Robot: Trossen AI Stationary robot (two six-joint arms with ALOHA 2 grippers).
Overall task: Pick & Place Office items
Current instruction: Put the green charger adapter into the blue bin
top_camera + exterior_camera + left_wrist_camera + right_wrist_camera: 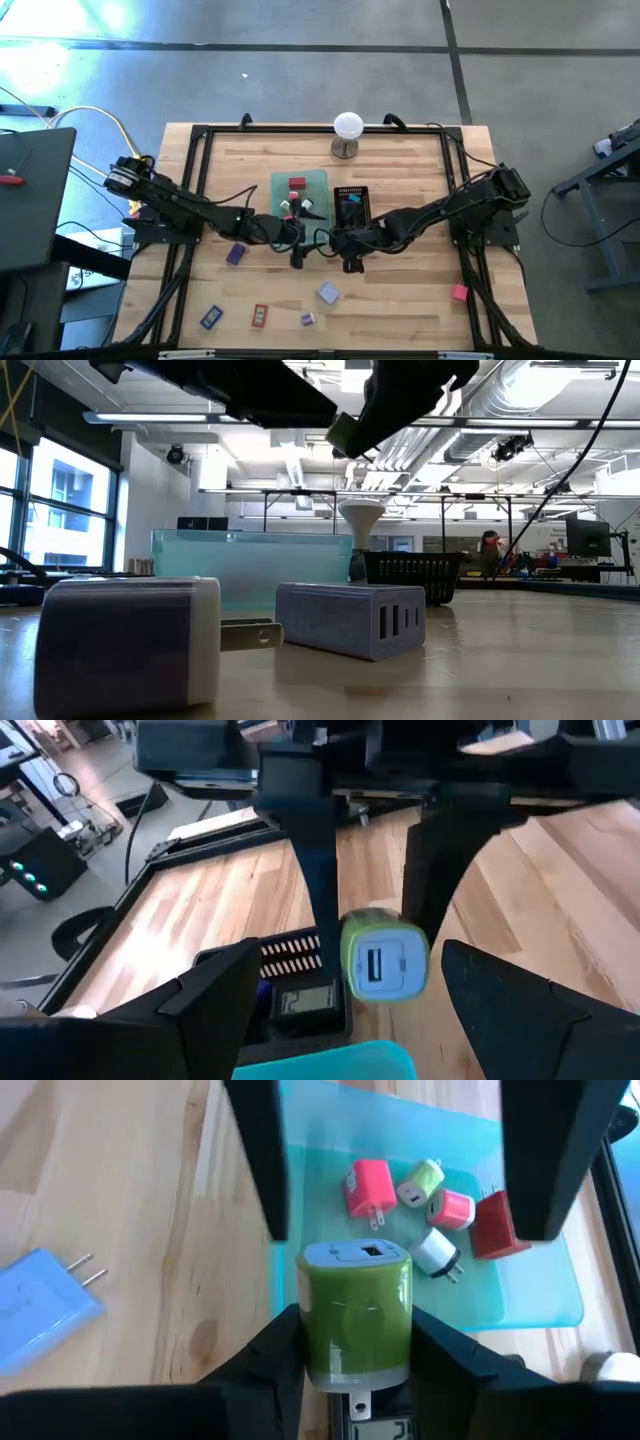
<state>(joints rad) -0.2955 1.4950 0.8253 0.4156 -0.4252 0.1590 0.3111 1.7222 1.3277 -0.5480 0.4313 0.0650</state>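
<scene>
the right gripper (345, 1345) pinches a green charger (357, 1312) mid-handover at the worktop's middle, just off the green tray (318, 180)'s near edge. the left gripper (340, 995) stands spread around it; next it should close before the right lets go.

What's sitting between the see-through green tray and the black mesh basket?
Nothing lies on the wood there. In the high view, the green tray and black mesh basket stand side by side, apart, with only bare table between them.
</scene>
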